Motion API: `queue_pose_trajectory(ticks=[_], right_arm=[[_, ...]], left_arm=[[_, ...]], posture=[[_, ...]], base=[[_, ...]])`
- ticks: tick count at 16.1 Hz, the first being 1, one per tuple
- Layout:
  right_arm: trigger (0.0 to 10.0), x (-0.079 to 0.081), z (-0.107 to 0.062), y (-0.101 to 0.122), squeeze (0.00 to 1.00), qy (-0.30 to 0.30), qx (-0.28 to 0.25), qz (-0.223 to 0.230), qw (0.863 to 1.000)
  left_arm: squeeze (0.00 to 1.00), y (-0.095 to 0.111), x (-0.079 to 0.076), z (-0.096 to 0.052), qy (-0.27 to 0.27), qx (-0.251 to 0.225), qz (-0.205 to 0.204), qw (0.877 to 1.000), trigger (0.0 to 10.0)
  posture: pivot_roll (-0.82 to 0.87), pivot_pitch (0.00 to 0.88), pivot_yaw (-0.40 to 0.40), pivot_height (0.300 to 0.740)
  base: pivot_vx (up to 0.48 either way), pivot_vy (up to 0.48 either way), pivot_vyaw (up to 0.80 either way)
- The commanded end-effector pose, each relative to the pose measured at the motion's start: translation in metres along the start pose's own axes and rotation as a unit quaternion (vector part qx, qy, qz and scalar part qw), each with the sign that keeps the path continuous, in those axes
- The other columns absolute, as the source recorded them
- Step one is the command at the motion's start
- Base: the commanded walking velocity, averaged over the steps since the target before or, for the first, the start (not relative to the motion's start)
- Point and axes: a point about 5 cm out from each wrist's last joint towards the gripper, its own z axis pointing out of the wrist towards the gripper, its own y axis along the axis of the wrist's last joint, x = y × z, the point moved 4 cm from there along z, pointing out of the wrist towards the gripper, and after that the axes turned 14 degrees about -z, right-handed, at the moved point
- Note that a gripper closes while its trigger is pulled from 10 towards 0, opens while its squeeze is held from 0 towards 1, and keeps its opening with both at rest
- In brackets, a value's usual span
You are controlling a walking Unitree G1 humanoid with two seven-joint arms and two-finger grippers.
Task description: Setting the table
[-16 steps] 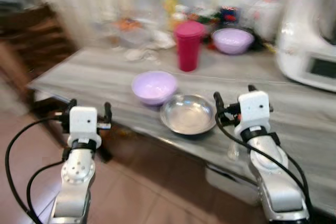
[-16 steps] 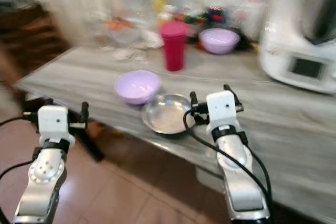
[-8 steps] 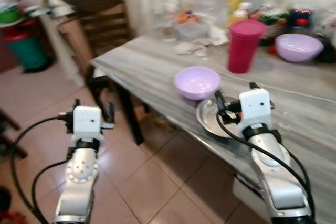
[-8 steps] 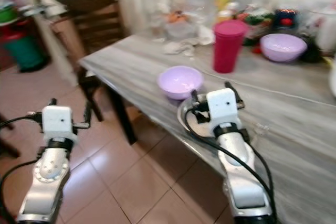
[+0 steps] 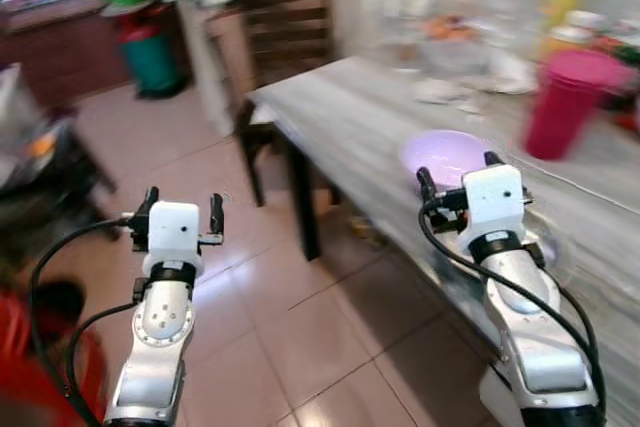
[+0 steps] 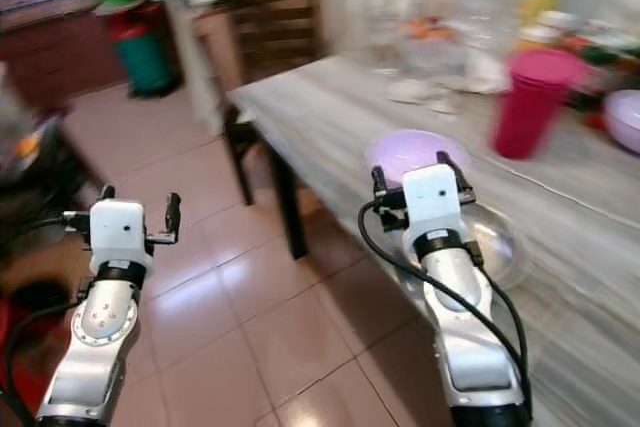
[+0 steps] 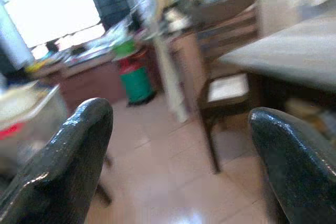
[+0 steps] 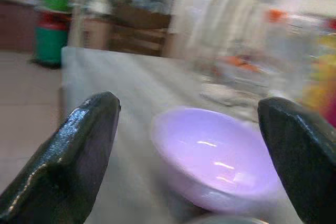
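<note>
A lilac bowl (image 5: 445, 155) sits near the corner of the grey table (image 5: 340, 112), with a metal bowl (image 6: 500, 237) beside it, partly hidden by my right arm. A magenta cup (image 5: 565, 102) stands farther back, and a second lilac bowl (image 6: 625, 117) shows at the picture's right edge. My right gripper (image 5: 458, 172) is open, just short of the lilac bowl (image 8: 220, 156), which lies between its fingers (image 8: 79, 156) in the right wrist view. My left gripper (image 5: 182, 209) is open over the tiled floor, left of the table, holding nothing.
A dark wooden chair (image 5: 285, 37) stands at the table's far end. A green and red bin (image 5: 150, 52) sits by a dark cabinet at the back left. Bottles and clutter crowd the table's rear. Something red (image 5: 30, 367) lies low on the left.
The camera has swung left, so the table slid to the right of the picture and the white appliance left view. Both grippers stay open and have shifted and turned.
</note>
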Motion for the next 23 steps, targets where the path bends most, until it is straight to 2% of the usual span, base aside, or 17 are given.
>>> queue_pose_trajectory(ticks=[1,3,6,7,8,10,13,16,17,19,20,21,22,23], right_arm=[[10.0,-0.002,-0.001,0.005,0.0,0.003,-0.011,0.003,1.0],[10.0,-0.003,0.003,0.001,0.0,0.013,-0.003,-0.002,1.0],[10.0,0.006,0.009,0.008,0.0,0.045,-0.015,-0.014,0.999],[10.0,0.008,0.01,0.01,0.0,0.055,-0.018,-0.015,0.998],[10.0,0.01,0.014,0.012,0.0,0.07,-0.021,-0.023,0.997],[10.0,0.012,0.017,0.013,0.0,0.086,-0.028,-0.035,0.995],[10.0,0.012,0.023,0.012,0.0,0.08,-0.025,-0.024,0.996],[10.0,0.01,0.021,0.009,0.0,0.035,-0.023,-0.017,0.999],[10.0,0.006,0.021,0.01,0.0,0.024,-0.027,0.005,0.999],[10.0,-0.003,0.02,0.004,0.0,-0.006,-0.016,-0.001,1.0],[10.0,-0.015,0.014,-0.011,0.0,-0.049,0.021,0.003,0.999],[10.0,-0.017,0.009,-0.016,0.0,-0.047,0.03,0.007,0.998],[10.0,-0.019,0.005,-0.02,0.0,-0.048,0.032,-0.008,0.998],[10.0,-0.024,0.001,-0.026,0.0,-0.058,0.04,0.005,0.998]], left_arm=[[0.0,0.005,0.001,0.002,0.008,-0.011,0.003,1.0,10.0],[0.0,0.002,0.001,-0.001,0.02,-0.012,0.003,1.0,10.0],[0.0,-0.001,0.002,-0.001,0.034,-0.016,0.001,0.999,10.0],[0.0,-0.001,0.003,0.0,0.036,-0.017,0.0,0.999,10.0],[0.0,0.0,0.002,0.002,0.042,-0.025,0.0,0.999,10.0],[0.0,0.0,0.003,0.004,0.053,-0.029,-0.001,0.998,10.0],[0.0,-0.002,0.007,0.003,0.059,-0.027,0.001,0.998,10.0],[0.0,0.003,-0.001,0.011,0.028,-0.037,0.016,0.999,10.0],[0.0,0.003,-0.005,0.013,0.013,-0.033,0.013,0.999,10.0],[0.0,0.0,-0.008,0.014,0.005,-0.023,0.008,1.0,10.0],[0.0,-0.002,-0.008,0.017,-0.004,-0.019,0.008,1.0,10.0],[0.0,-0.003,-0.009,0.021,-0.007,-0.016,0.006,1.0,10.0],[0.0,-0.003,-0.011,0.024,-0.013,-0.017,0.009,1.0,10.0],[0.0,-0.003,-0.012,0.027,-0.016,-0.024,0.018,0.999,10.0]], posture=[[-0.15,0.0,0.06,0.74],[-0.14,0.0,0.031,0.74],[-0.13,0.0,-0.04,0.74],[-0.13,0.0,-0.04,0.74],[-0.12,0.0,-0.097,0.74],[-0.1,0.0,-0.108,0.74],[-0.1,0.0,-0.083,0.74],[-0.11,0.0,-0.03,0.74],[-0.14,0.0,0.009,0.74],[-0.16,0.0,0.032,0.74],[-0.19,0.0,0.059,0.74],[-0.21,0.0,0.07,0.74],[-0.22,0.0,0.072,0.74],[-0.23,0.0,0.073,0.74]], base=[[0.0,0.0,0.0],[0.0,0.0,0.0],[0.0,0.0,0.0],[0.0,0.0,0.0],[0.0,0.0,0.0],[0.0,0.0,0.0],[0.0,0.0,0.0],[0.0,0.0,0.0],[0.0,0.0,0.0],[0.0,0.0,0.0],[0.0,0.0,0.0],[0.0,0.0,0.0],[0.0,0.0,0.0],[0.0,0.0,0.0]])
